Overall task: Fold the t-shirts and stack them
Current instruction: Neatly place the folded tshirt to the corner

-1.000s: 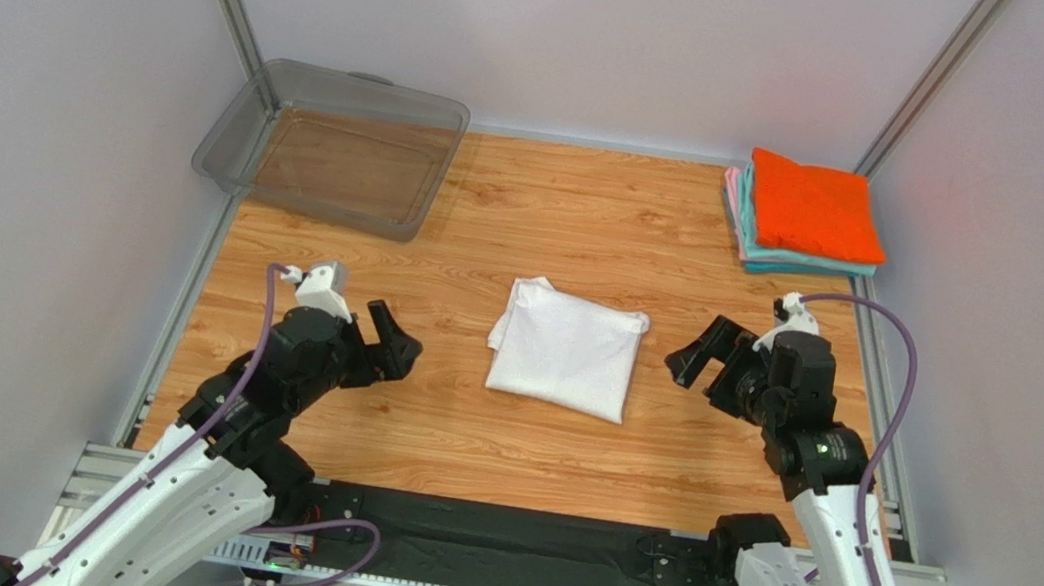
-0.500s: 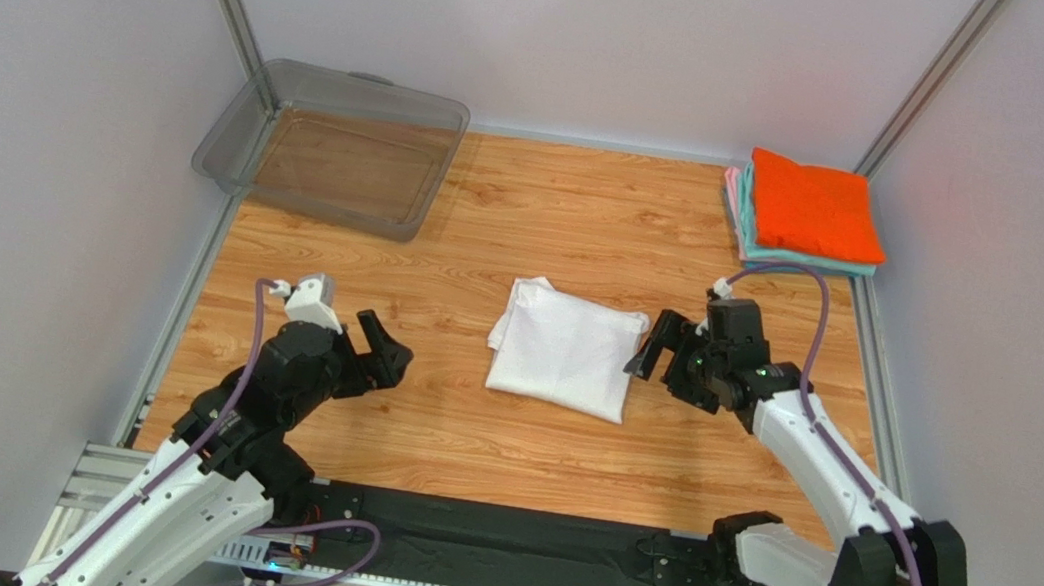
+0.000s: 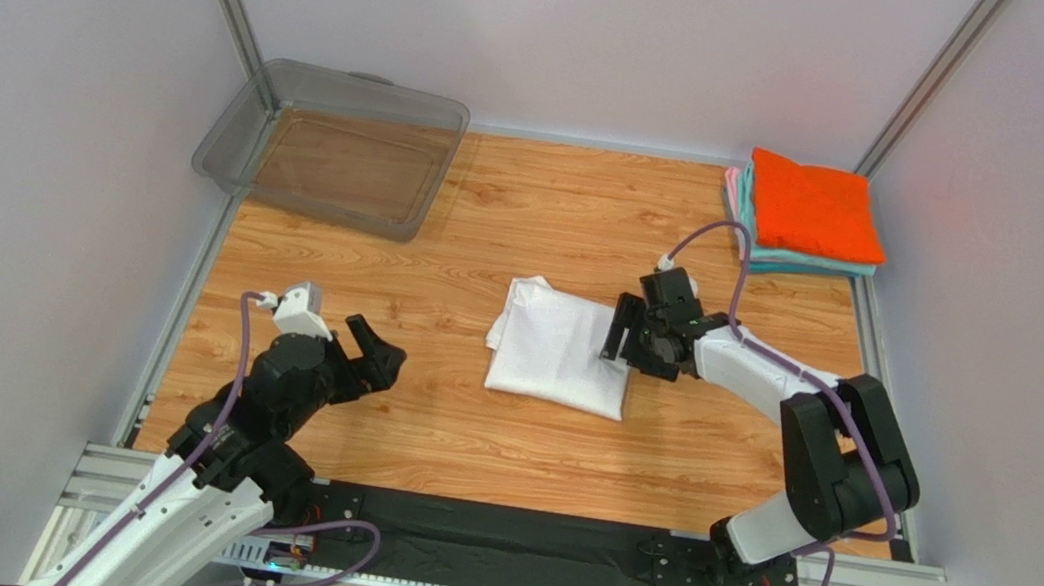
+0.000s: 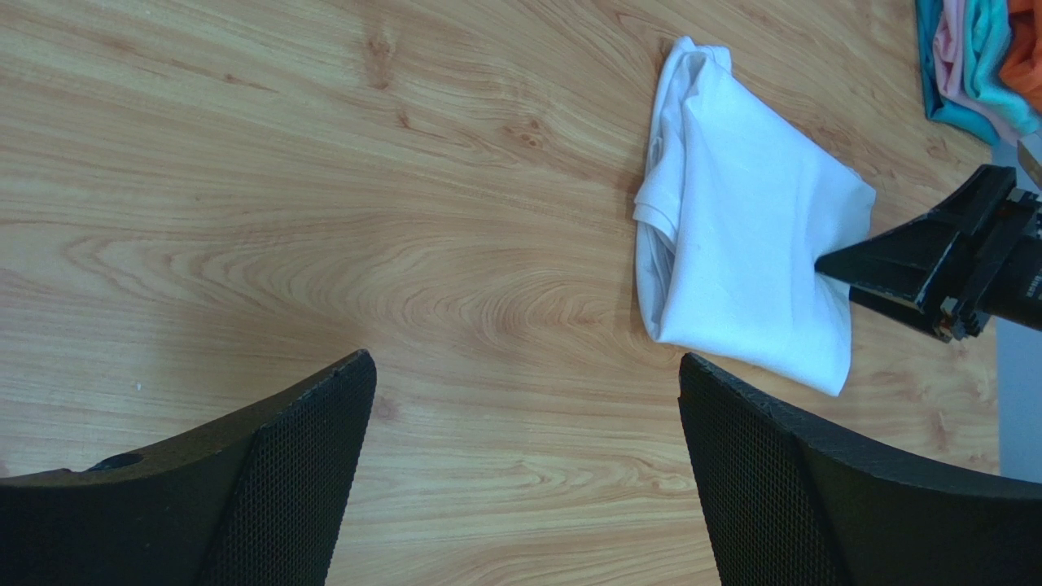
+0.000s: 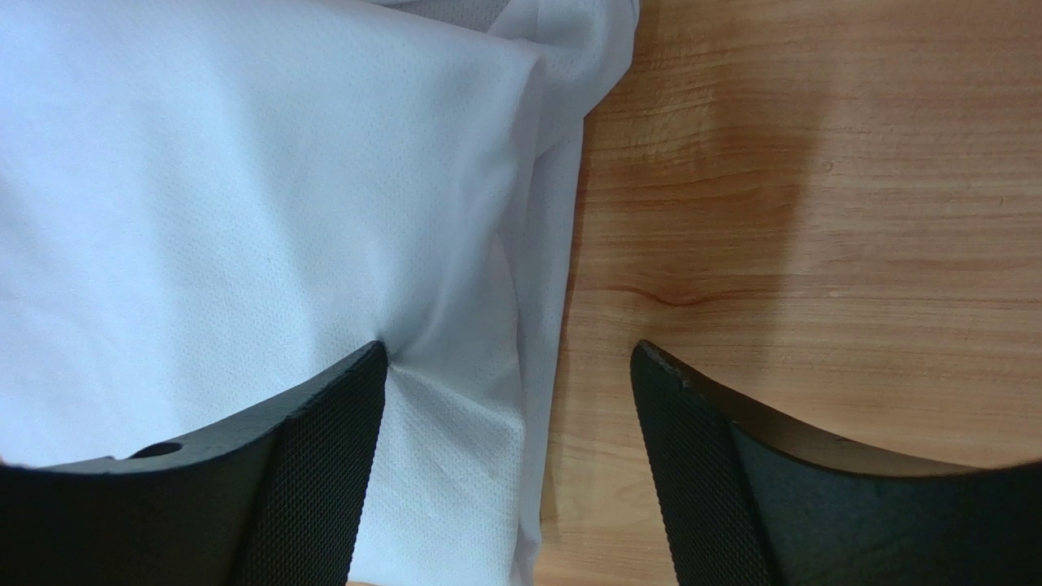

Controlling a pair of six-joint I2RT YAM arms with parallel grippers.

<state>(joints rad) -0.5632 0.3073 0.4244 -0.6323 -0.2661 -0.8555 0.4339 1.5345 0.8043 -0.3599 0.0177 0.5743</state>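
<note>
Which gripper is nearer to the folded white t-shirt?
Right. The right gripper straddles the white t-shirt at its right edge, touching the cloth; the left gripper hangs over the table, well apart on its left.

Seen from above, the left arm point(image 3: 259, 402) rises from the lower left of the frame, bent at the elbow. Its jaws point to the upper right and stand wide apart with nothing between them. The right arm point(image 3: 756, 379) is folded at the lower right and reaches left toward the centre, low over the worktop; its jaws stand apart too, somewhat narrower.
</note>
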